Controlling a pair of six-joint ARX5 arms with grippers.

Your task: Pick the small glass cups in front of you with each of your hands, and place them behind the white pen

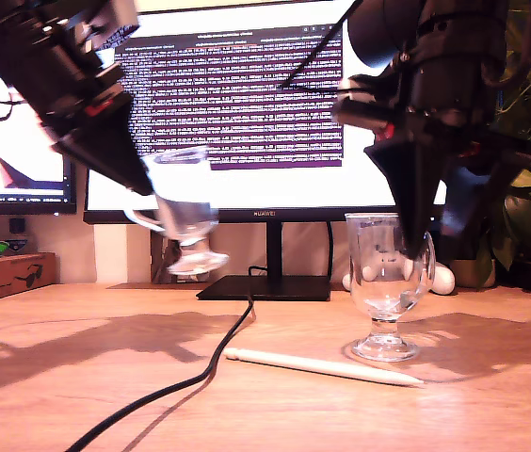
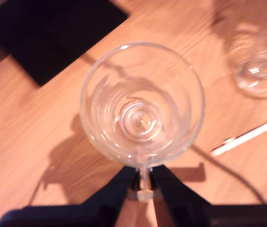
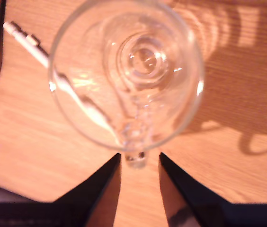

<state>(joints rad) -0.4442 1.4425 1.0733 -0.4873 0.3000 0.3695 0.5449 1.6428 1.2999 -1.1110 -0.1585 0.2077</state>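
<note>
First cup: airborne and tilted at the exterior view's left, handle pinched by my first gripper. Second cup: upright on the table, just behind the pen; my second gripper above it, tips spread, not gripping.

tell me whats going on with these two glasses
My first gripper is shut on the handle of one glass cup and holds it in the air, tilted. The other glass cup stands on the table just behind the white pen. My second gripper sits open around its handle.
</note>
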